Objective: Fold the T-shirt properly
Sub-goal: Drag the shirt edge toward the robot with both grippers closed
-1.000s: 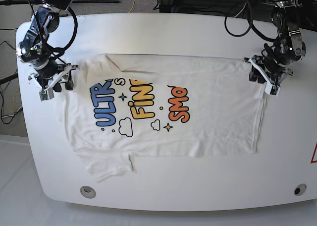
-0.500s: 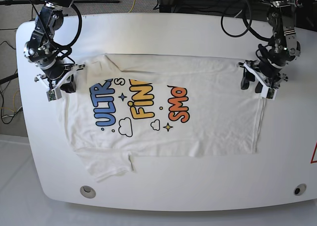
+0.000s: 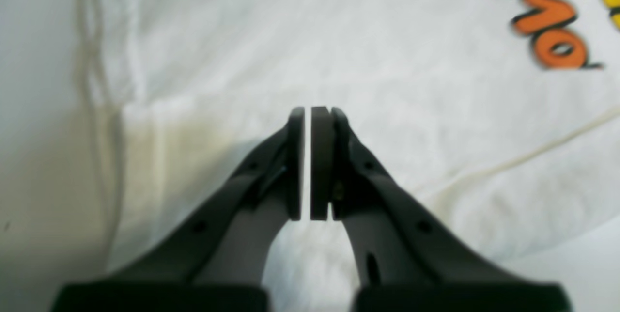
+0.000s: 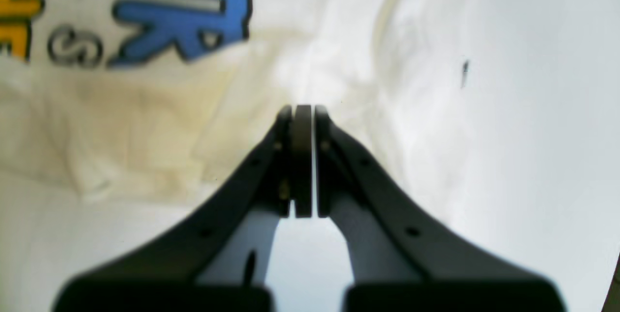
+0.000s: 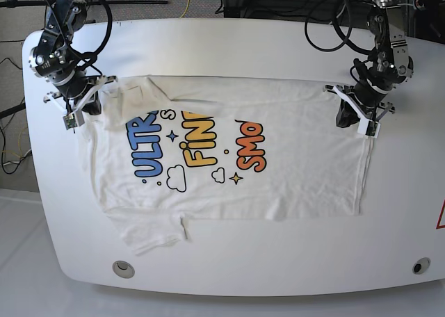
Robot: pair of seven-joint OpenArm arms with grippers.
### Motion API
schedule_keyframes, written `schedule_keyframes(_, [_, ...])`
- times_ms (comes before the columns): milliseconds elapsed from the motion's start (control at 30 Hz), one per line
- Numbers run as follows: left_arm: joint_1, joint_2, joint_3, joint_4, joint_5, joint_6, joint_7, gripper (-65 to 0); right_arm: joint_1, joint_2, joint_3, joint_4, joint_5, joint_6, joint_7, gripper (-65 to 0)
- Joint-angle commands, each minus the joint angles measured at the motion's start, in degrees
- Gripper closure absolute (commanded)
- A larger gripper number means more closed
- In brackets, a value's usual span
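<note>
Where both stood parted before, the left end effector and right end effector now sit closed over the T-shirt.

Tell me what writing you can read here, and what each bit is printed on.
"ULTR" in blue, cut off by a fold, on the T-shirt.
A small "s" beside it, on the same print.
"FIN" in yellow, its end hidden by the fold.
"SMO" in orange, also cut off.
A red mark at the table edge, far right: too cropped to read.
</note>
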Motion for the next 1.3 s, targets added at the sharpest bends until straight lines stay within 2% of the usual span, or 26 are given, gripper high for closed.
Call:
schedule_keyframes(0, [0.0, -0.1, 0.0, 1.5, -1.3, -0.4, -0.3, -0.3, -0.7, 0.3, 0.3, 2.1, 1.5, 0.8, 1.6, 0.0])
schedule_keyframes(300, [4.7, -0.3, -0.9, 1.9, -1.3, -0.5, -0.3, -8.5, -5.4, -0.1, 1.9, 1.5, 1.4, 1.2, 2.9, 0.0])
schedule_keyframes(367, [5.8, -0.3, -1.0, 1.9, -1.3, -0.3, -0.8, -10.9, -5.8, 0.0, 1.9, 1.1, 1.4, 1.3, 3.5, 0.0])
schedule_keyframes(433, [9.5, -0.5, -0.7, 2.3, -0.8, 0.4, -2.0, -17.5, -7.4, 0.1, 2.3, 0.5, 1.2, 1.1, 5.1, 0.0])
schedule_keyframes(567, [12.2, -0.6, -0.7, 2.6, -0.8, 0.9, -2.7, -20.4, -8.1, 0.1, 2.4, -0.3, 1.0, 1.0, 5.8, 0.0])
schedule_keyframes(767, [16.1, -0.5, -0.4, 3.3, -0.7, 0.1, -3.0, -14.8, -8.3, 0.1, 2.6, -3.2, 0.7, 0.9, 6.4, 0.0])
schedule_keyframes(900, [18.2, 0.1, -0.3, 3.2, -0.7, -0.6, -5.0, -2.3, -7.3, 0.1, 2.6, -5.6, 0.4, 0.7, 7.0, 0.0])
schedule_keyframes(967, [18.7, 0.5, -0.4, 3.1, -0.7, -0.7, -5.5, 0.0, -7.0, 0.1, 2.6, -6.2, 0.1, 0.8, 7.2, 0.0])
schedule_keyframes(1267, [16.3, 1.6, 0.0, -0.5, -1.1, -0.5, -6.8, 0.0, -6.3, -1.1, 2.3, -4.9, -1.9, 1.2, 6.6, 0.0])
